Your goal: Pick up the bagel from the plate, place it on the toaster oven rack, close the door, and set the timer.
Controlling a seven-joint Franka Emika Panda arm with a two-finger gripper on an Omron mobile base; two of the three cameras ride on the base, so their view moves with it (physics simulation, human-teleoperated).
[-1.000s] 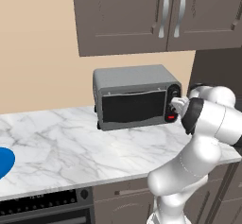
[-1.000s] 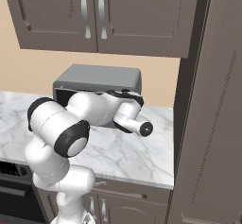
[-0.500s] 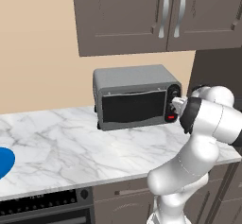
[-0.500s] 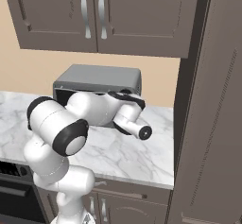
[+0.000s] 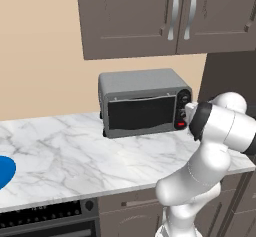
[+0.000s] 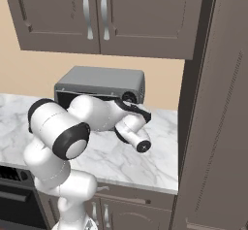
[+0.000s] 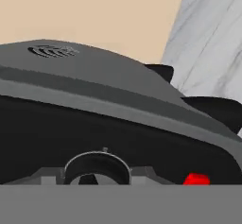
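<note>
At the near left edge of the marble surface (image 5: pixel 75 156), the blue plate (image 5: pixel 5 171) lies half cut off by the frame. The part of it that shows carries no bagel. The bagel cannot be seen anywhere; since the plate looks bare and the oven is shut, it is most likely already inside on the rack, though the dark glass hides both.

Farther in, on the right, the arm reaches across the surface and brings the tool (image 5: pixel 188 113) up against the control panel on the right end of the toaster oven (image 5: pixel 142 83). From the base cameras the wrist covers the fingers, so I cannot tell how far apart they stand or whether they clasp anything. In the hand view a round silver-rimmed dial (image 7: pixel 97 167) sits dead ahead and very close, with a red button (image 7: pixel 196 179) off to one side.

Beyond the tool, the door (image 5: pixel 142 113) stands upright and shut against the oven's front, its thin handle bar (image 5: pixel 145 97) running along the top. Behind the oven are the tan wall and the brown upper cabinets (image 5: pixel 150 16).

Picking, placing and closing look done, so the step in hand is the last one: setting the timer. The next move calls for a firm, centred hold on the dial and then a steady roll of the wrist about the dial's own axis. An off-centre grip would likely slip off the knob or push against the panel instead of turning it.
</note>
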